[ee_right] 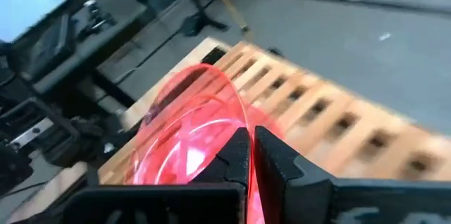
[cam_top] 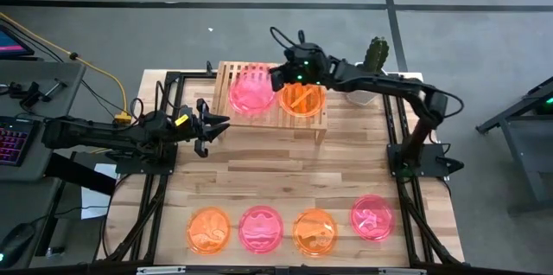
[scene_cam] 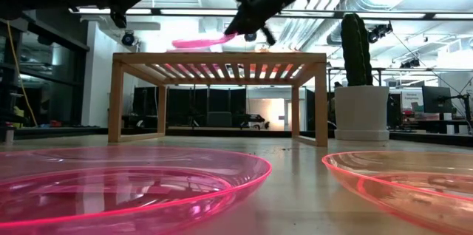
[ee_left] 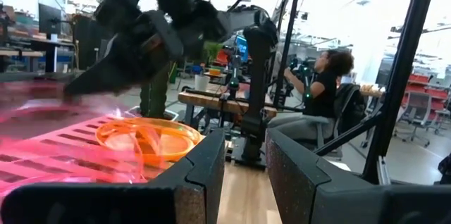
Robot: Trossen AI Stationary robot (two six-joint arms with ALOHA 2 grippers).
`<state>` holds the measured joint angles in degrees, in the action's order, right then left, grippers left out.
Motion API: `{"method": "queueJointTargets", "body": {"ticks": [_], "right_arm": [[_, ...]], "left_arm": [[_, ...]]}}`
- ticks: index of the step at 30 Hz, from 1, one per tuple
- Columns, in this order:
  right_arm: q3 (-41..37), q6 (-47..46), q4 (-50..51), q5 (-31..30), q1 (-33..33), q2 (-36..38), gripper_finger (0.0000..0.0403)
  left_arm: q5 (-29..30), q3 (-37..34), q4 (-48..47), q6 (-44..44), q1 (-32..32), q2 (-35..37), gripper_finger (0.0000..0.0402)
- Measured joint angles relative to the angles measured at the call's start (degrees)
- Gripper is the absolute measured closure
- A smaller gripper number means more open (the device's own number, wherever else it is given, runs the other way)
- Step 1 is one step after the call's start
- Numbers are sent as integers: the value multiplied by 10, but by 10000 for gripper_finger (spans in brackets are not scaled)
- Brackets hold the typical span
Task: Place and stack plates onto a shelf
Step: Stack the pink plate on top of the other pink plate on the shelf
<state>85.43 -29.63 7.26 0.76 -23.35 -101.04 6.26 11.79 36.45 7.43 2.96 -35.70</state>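
Above the slatted shelf [cam_top: 275, 98], my right tool [cam_top: 278, 77] clamped on a pink plate's [cam_top: 251, 93] rim, orange plate [cam_top: 302, 99] resting alongside, my left tool [cam_top: 213, 126] part-open, empty, near the bench [cam_top: 276, 171] edge.

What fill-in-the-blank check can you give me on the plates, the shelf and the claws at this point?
1. The right claw is shut on a ____ plate above the shelf.
2. The plate resting on the shelf beside it is ____.
3. Along the table's near edge lie ____ plates.
4. The left claw holds ____.

Missing words: pink; orange; four; nothing
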Motion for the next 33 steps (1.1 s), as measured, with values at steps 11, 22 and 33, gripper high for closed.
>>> {"method": "queueJointTargets", "body": {"ticks": [11, 22, 33], "right_arm": [[0, -4, -30, 10, -10, -22, 403], [0, -4, -29, 14, -10, -22, 396], [0, 10, -53, 17, 3, -22, 264]], "left_arm": [[0, 0, -1, -1, 0, 0, 309], [0, 0, -1, -1, 0, 0, 309], [0, 0, -1, -1, 0, 0, 309]]}}
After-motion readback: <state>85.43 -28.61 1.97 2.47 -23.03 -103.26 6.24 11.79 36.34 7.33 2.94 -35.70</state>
